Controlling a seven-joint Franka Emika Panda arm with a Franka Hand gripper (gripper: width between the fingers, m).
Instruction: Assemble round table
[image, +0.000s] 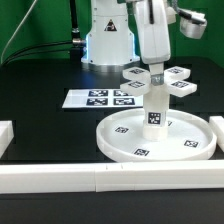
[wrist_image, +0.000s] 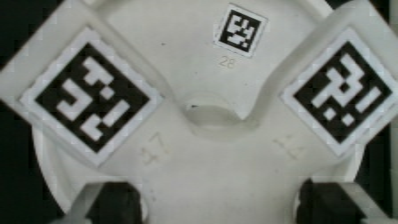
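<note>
- In the exterior view, the arm (image: 152, 30) is seen reaching straight down from above, with the gripper (image: 156, 72) pointed vertically at the table top.
- The cross-shaped piece (image: 158, 80) is grasped between the fingers and is held level, at the top of the leg (image: 156, 108).
- The leg is seen standing upright at the middle of the round disc (image: 158, 138); whether the cross-shaped piece is seated on it or just touching cannot be told.
- The round disc lies flat on the black table (image: 40, 75), towards the exterior view's right, just behind the long white border bar (image: 100, 180).
- The marker board (image: 105, 98) lies flat behind the disc, towards the exterior view's left.
- In the wrist view, the cross-shaped piece (wrist_image: 196, 85) fills the picture, its marker-bearing arms spread wide.
- The dark fingertips (wrist_image: 334, 198) are seen at either side of the piece, closed against it.
</note>
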